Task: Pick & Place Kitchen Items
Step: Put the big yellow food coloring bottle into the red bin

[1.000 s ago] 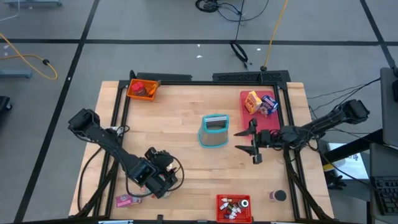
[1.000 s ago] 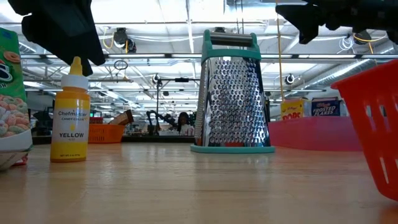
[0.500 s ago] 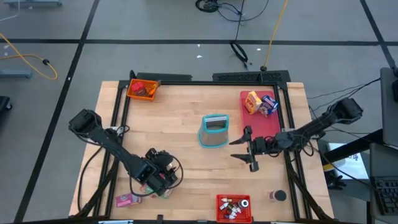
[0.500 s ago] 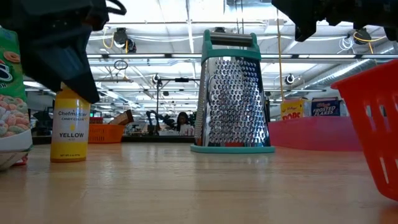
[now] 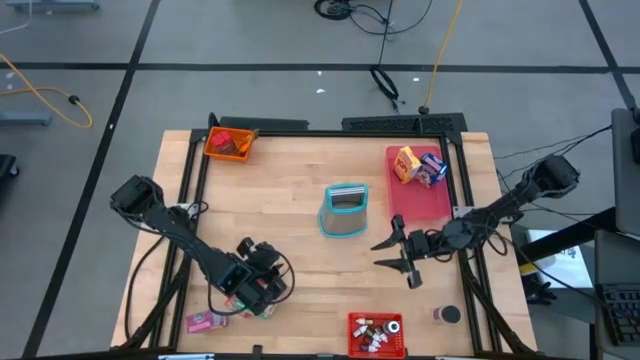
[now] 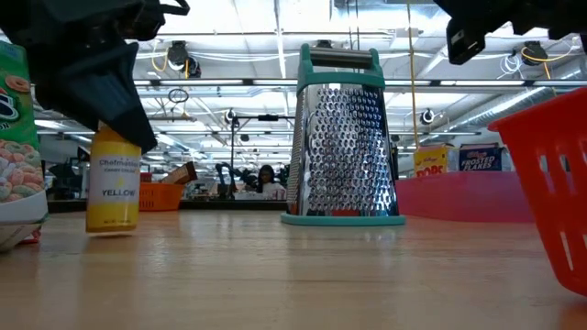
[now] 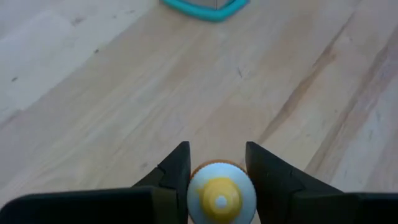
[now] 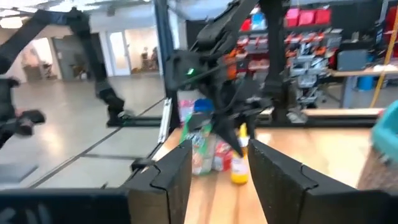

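Yellow bottle [image 6: 112, 183] stands upright, long axis vertical, cap up, at near-left of the surface [image 5: 300, 200], just right of a cereal packet [image 6: 18, 137]. Left gripper [image 7: 217, 180] comes from above, pinching the bottle below the cap. Open wood between bottle and grater [image 5: 345, 210]. Right gripper [image 5: 398, 255] hovers right of centre, fingers spread, holding nothing.

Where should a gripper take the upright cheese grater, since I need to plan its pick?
Probably by the teal handle bar at the top of the cheese grater, coming straight down from above. It stands upright on its wide base, and the metal sides taper upward and are rough, so a side grip might slip. The handle is narrow and has open space above it. The right gripper hovers nearest.
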Controlling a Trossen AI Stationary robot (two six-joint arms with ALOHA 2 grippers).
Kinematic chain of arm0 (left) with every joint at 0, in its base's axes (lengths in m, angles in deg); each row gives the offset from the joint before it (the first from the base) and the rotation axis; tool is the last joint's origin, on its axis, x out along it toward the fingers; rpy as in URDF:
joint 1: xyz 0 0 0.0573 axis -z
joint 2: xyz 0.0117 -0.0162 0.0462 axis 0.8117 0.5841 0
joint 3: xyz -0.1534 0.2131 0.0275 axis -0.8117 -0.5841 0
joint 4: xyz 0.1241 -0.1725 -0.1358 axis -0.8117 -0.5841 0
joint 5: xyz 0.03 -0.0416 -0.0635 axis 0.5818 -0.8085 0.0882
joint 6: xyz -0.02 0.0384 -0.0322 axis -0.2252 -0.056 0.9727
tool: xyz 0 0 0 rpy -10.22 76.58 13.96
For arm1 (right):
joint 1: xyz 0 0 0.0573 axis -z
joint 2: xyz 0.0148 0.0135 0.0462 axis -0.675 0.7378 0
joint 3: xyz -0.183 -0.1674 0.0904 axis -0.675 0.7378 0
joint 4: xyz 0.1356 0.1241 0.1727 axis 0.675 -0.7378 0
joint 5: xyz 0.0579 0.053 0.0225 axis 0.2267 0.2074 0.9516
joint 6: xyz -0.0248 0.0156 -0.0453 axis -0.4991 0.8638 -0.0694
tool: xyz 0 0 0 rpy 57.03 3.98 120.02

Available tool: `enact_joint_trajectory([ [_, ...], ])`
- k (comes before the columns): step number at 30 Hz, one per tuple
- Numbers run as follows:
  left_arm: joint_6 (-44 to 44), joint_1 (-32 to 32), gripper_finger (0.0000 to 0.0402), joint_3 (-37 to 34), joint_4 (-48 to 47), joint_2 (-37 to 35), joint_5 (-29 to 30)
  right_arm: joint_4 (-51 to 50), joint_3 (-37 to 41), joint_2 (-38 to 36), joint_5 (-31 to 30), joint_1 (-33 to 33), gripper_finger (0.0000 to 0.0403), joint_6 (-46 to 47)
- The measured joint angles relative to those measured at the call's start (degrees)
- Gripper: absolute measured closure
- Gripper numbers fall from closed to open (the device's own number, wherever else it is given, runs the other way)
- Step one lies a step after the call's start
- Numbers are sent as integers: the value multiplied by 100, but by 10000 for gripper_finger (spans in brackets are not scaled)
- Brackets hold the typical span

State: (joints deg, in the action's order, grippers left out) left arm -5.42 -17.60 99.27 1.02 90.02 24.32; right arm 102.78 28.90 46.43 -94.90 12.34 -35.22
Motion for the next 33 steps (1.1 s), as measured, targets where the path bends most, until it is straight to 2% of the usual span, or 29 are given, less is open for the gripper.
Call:
enact_joint_trajectory([
  [8, -458, -164, 282, 0, 698, 0, -30, -272, 0, 4, -15, -312, 271, 100],
  [14, -1246, -411, 287, 46, 1417, 0, -225, -802, 0, 2, -190, -298, 283, 353],
  [16, -1520, -514, 302, 46, 1701, 0, -394, -898, 0, 2, -296, -297, 286, 464],
  [20, -2003, -715, 303, 50, 2261, 0, -839, -899, 0, 2, -298, -295, 285, 548],
  [24, -2383, -853, 303, 85, 2532, 0, -980, -906, -26, 17, -299, -295, 282, 549],
  [28, -2630, -900, 303, 372, 2471, 0, -1090, -899, -281, 333, -286, -295, 280, 531],
  [33, -3105, -880, 303, 855, 2403, 0, -1091, -913, -842, 1148, -279, -290, 280, 161],
])
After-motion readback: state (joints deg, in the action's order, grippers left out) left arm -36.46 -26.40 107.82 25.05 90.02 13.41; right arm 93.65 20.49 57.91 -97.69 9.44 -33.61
